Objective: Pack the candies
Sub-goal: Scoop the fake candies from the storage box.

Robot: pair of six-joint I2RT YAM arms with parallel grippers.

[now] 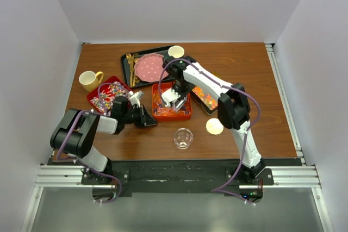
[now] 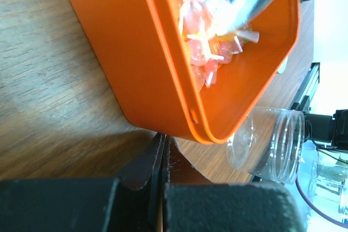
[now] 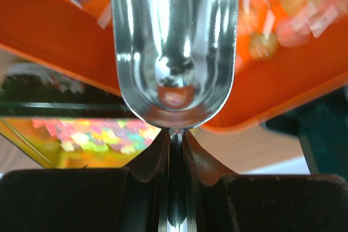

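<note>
My right pincer (image 3: 175, 134), clamped on the scoop (image 3: 174, 47), digs into the orange tray (image 3: 54, 42) of candies (image 2: 204, 52); next, lift level toward the jar (image 1: 183, 138)

In the right wrist view the metal scoop (image 3: 174, 47) runs off the 12 o'clock edge, and the candies (image 3: 263, 47) at 1 o'clock and 8 o'clock are blurred smears. In the left wrist view the orange tray (image 2: 136, 52) is cut off at 12 o'clock. Whether the left gripper (image 2: 164, 140) pinches its rim cannot be told.
</note>
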